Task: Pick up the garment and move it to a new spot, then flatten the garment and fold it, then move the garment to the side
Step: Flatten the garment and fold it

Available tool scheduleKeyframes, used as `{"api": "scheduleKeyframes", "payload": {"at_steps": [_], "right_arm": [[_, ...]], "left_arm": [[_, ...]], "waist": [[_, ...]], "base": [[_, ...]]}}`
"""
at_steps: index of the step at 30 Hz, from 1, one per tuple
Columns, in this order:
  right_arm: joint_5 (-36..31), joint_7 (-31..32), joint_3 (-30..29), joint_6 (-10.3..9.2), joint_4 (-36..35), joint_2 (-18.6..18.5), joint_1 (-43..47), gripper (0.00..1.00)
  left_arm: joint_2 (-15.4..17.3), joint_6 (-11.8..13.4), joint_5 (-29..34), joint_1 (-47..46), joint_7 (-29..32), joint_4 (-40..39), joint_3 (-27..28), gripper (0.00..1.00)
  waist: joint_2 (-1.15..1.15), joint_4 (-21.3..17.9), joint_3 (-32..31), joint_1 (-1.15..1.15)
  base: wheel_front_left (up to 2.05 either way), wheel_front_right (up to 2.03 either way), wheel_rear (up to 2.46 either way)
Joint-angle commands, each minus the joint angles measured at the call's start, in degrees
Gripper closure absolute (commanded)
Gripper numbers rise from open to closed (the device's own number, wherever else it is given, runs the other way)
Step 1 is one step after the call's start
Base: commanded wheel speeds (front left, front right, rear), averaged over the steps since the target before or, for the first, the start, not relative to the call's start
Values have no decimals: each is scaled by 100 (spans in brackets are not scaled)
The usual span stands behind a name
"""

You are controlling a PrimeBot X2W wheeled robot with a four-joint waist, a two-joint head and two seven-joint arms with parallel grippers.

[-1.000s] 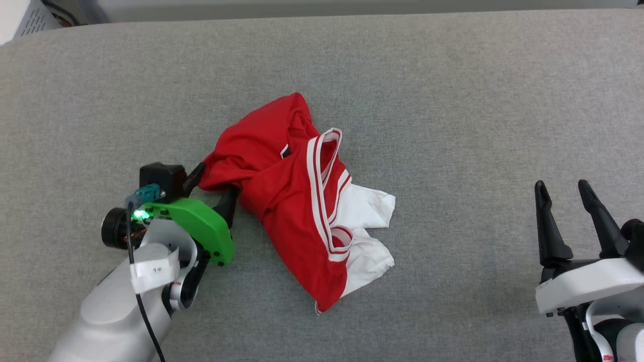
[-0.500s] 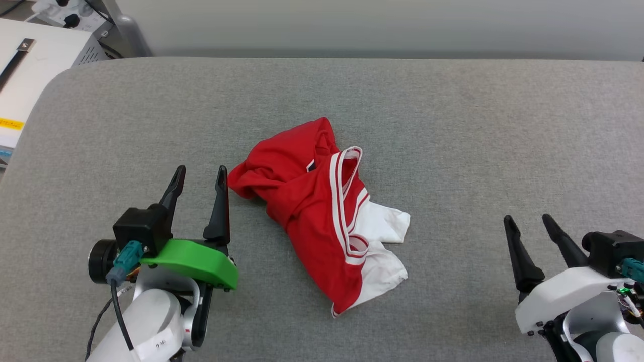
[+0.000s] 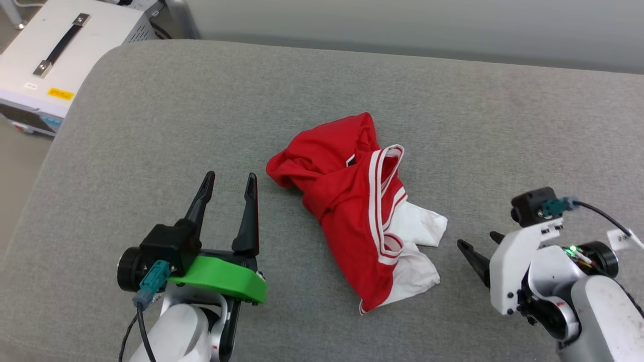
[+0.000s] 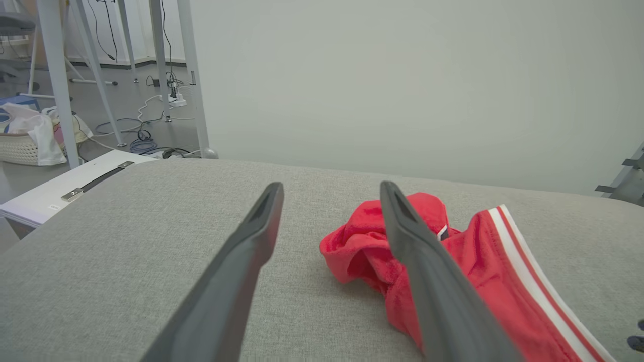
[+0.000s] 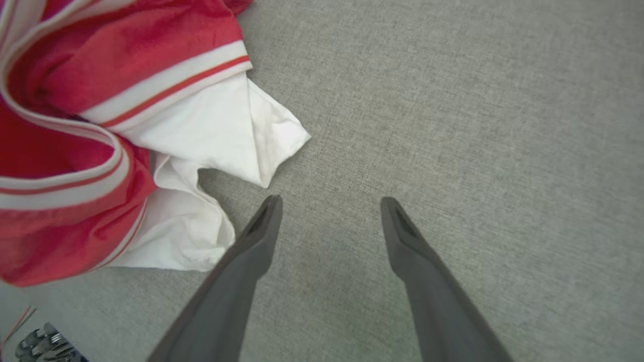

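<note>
Head view. At centre, garment (image 3: 347, 201) in a crumpled heap on grey surface (image 3: 453, 100): red bulk toward 11 o'clock, striped trim down the middle, white sleeve cloth at the heap's 4 o'clock. At 8 o'clock of the heap, left gripper (image 3: 231, 175), released, fingers spread and pointing to 12, clear of the cloth, nothing between them. At 4 o'clock of the heap, right gripper (image 3: 476, 239), tips aimed toward 10 o'clock at the white cloth, near it but apart, one finger partly behind its white housing. At 10 o'clock of the frame, off the surface, white box (image 3: 65, 55) with a dark handle.

Left wrist view. Left gripper (image 4: 332, 186) released, both fingers wide apart, empty. Garment (image 4: 352, 251) at 3 o'clock of the gap, its red lump partly behind the finger on that side, striped trim running off toward 5 o'clock. Surface (image 4: 151, 211) beneath, box (image 4: 65, 186) at 9 o'clock.

Right wrist view. Right gripper (image 5: 330, 199) released, fingers spread, gripping nothing, bare surface (image 5: 453, 125) between and beyond the tips. Garment (image 5: 100, 75) at 10 o'clock, white sleeve cloth just beside the finger on the 9 o'clock side; whether touching, unclear.
</note>
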Motion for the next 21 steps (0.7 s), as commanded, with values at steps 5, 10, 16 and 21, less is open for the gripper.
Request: {"api": "scheduleKeyframes", "payload": {"at_steps": [5, 10, 16, 21], "right_arm": [[219, 533, 566, -3, 452, -275, -823, 0], [309, 793, 935, -3, 1062, -371, -1242, 0], [554, 1530, 1381, -3, 1823, -386, -1189, 0], [792, 1715, 1530, -3, 1782, -420, -1215, 100]], "left_arm": [[-311, -250, 202, -9, -33, 72, 83, 0], [-550, -438, 334, -39, -33, 149, 206, 0], [-745, -629, 471, 22, -33, 281, 401, 0], [-869, -746, 577, 76, -33, 382, 555, 0]], "waist": [[0, 497, 290, 0], [0, 673, 395, 0], [0, 753, 435, 0], [0, 708, 410, 0]], "base": [[0, 0, 0], [0, 0, 0], [0, 0, 0], [0, 0, 0]]}}
